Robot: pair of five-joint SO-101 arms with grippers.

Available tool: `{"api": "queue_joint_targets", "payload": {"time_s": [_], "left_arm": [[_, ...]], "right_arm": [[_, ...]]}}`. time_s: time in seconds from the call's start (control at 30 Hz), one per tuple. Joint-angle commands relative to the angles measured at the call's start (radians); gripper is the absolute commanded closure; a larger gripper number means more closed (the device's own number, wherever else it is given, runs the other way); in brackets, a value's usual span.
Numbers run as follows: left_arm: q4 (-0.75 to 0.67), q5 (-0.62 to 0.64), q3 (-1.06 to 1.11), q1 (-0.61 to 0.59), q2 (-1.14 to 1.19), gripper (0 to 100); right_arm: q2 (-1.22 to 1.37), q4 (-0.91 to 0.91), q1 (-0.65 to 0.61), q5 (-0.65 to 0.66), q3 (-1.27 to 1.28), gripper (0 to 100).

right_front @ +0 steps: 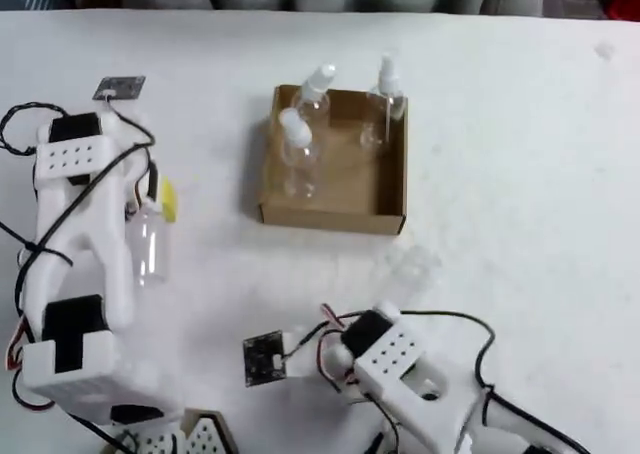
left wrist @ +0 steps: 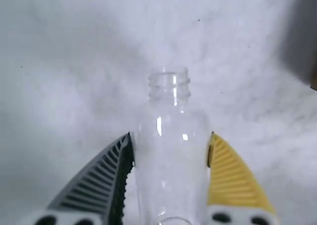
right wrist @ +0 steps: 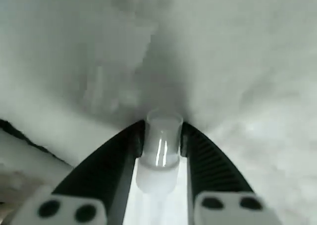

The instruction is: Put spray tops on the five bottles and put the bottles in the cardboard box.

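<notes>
Left arm (right_front: 75,234) lies stretched along the desk's (right_front: 520,174) left side. The left gripper (left wrist: 171,136) has one grey and one yellow jaw, clamped on the body of a clear bottle (left wrist: 168,116). The bottle's neck is open with no spray top and points away from the wrist camera. In the high view its long axis runs alongside the arm.

Right arm (right_front: 400,359) is folded low at the desk's near edge. The right gripper (right wrist: 162,128) has black jaws closed on one spray top (right wrist: 161,150), clear cap end pointing away from the wrist.

Count:
- One cardboard box (right_front: 335,214), mid-desk.
- Three capped bottles standing inside it: far left (right_front: 312,96), near left (right_front: 298,154), far right (right_front: 384,102). All three white tops point up.
- One uncapped bottle, in the left jaws.
- One faint clear shape (right_front: 410,264) on the desk just before the box, too blurred to name.
</notes>
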Motion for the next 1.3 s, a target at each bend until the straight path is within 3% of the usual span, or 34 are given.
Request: {"api": "queue_joint_targets", "payload": {"time_s": [0.0,0.2,0.33,0.8,1.03,1.27], "left_arm": [[-0.018,-0.006,0.026,-0.004,-0.096,98],[-0.055,-0.006,0.187,0.035,-0.298,98],[-0.052,-0.005,0.249,0.041,-0.406,98],[-0.054,-0.005,0.420,0.044,-0.631,98],[-0.249,0.043,0.624,0.051,-0.647,98],[-0.324,0.054,0.672,0.058,-0.647,98]], "right_arm": [[0.087,-0.033,0.010,0.011,-0.025,89.9],[0.101,-0.036,0.016,0.009,-0.031,90.6],[0.104,-0.053,0.050,0.003,-0.038,99.0],[0.110,-0.056,0.104,0.000,-0.041,98.1],[0.110,-0.051,0.104,0.000,-0.035,98.1],[0.111,-0.062,0.104,0.000,-0.034,98.1]]}}
